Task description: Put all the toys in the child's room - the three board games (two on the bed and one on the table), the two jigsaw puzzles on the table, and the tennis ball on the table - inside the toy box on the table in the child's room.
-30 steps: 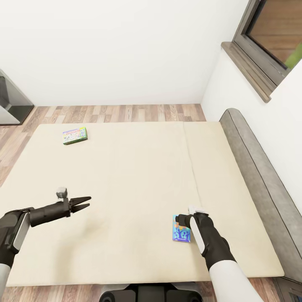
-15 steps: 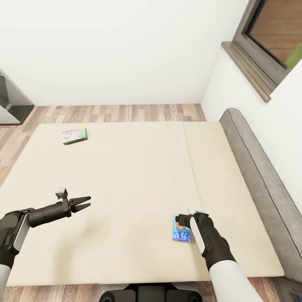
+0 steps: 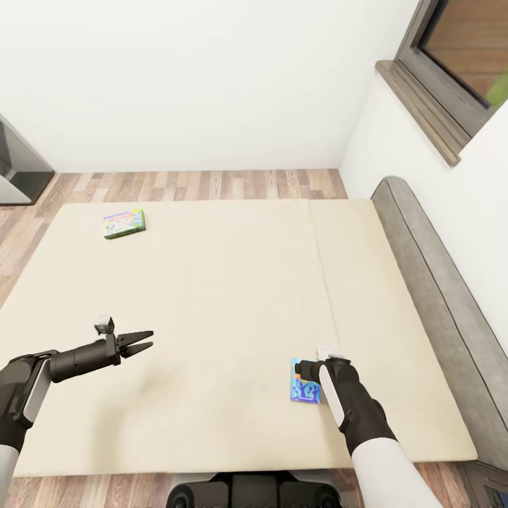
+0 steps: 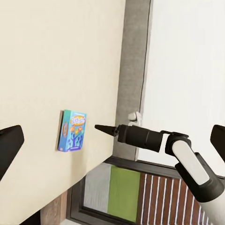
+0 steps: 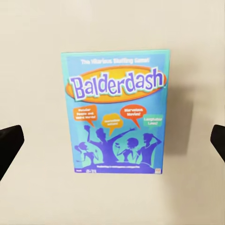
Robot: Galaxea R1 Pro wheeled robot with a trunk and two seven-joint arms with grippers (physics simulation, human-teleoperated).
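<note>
The blue board game [image 3: 305, 382] lies flat on the cream bed [image 3: 226, 296], near its front edge and right of the middle. My right gripper [image 3: 302, 367] hovers directly over it, open. In the right wrist view its dark fingertips [image 5: 10, 140] stand wide apart on either side of the blue "Balderdash" box [image 5: 116, 112] without touching it. The green-bordered board game [image 3: 125, 223] rests at the bed's far left corner. My left gripper [image 3: 144, 340] is open and empty above the bed's front left part. The left wrist view shows the blue board game [image 4: 72, 130] beside the right arm.
A grey padded headboard [image 3: 430, 296] runs along the bed's right side under a brown-framed window [image 3: 451, 63]. Wood-plank floor [image 3: 197, 185] lies beyond the bed against a white wall. A dark grey cabinet [image 3: 17, 169] stands at the far left. My base [image 3: 254, 490] sits at the bed's front edge.
The whole head view has shifted a little, so the camera moved. The left gripper stayed where it was. The right gripper stays over the blue board game, and both games lie where they were.
</note>
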